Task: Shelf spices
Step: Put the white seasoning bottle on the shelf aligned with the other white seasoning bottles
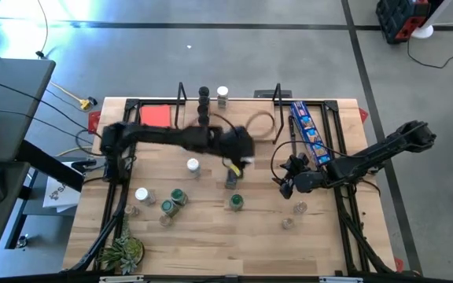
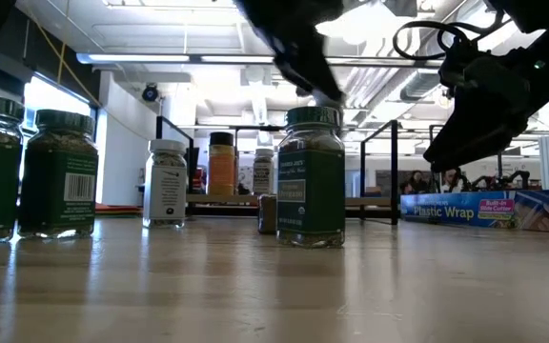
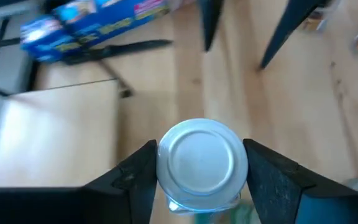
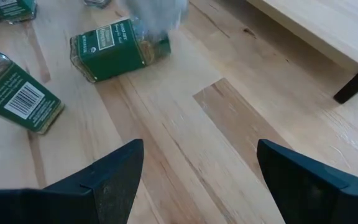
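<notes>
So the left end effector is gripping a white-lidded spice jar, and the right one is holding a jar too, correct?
Not quite. The left end effector does grip the white-lidded spice jar, but the right end effector is open and empty, as the right wrist view shows.

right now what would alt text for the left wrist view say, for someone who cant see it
The left gripper has its two dark fingers on either side of a spice jar with a pale round lid, seen from above. Beyond it lie the wooden tabletop, the light-wood shelf board and a long blue packet.
</notes>
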Tool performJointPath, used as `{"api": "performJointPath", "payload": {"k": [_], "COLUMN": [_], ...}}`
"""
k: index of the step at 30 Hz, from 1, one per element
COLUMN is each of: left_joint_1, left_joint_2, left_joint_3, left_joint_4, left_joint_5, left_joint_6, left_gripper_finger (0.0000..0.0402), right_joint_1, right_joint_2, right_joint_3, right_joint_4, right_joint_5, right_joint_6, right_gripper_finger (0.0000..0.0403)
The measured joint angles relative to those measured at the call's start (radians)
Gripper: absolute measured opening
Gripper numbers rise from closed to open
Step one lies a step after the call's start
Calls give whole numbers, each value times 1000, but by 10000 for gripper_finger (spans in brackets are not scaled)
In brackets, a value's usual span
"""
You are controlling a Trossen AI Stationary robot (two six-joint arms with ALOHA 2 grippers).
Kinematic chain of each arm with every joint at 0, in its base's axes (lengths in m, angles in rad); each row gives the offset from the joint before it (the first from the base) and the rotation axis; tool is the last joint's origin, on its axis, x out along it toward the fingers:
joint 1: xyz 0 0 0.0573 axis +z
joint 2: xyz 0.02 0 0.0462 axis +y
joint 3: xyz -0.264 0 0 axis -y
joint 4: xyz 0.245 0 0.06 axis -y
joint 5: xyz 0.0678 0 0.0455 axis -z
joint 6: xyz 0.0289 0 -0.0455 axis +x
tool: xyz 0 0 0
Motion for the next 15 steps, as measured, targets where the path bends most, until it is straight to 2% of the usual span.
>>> {"api": "performJointPath", "payload": {"k": [4, 10, 15], "left_joint_1": [109, 293, 406], "left_joint_2": [-69, -68, -64], "left_joint_3": [2, 1, 0], "left_joint_4": [-77, -119, -112], "left_joint_5": [37, 222, 253], "left_joint_6": [104, 210, 291], "left_gripper_finger": [195, 195, 195], "right_joint_1": [0, 0, 0], "right_joint_2": [0, 0, 0], "right_joint_3": [0, 0, 0], "right_joint_4": [-4, -2, 0], "right_joint_5": [0, 0, 0], "right_joint_6": [0, 0, 0], "right_gripper_finger": [307, 307, 307]}}
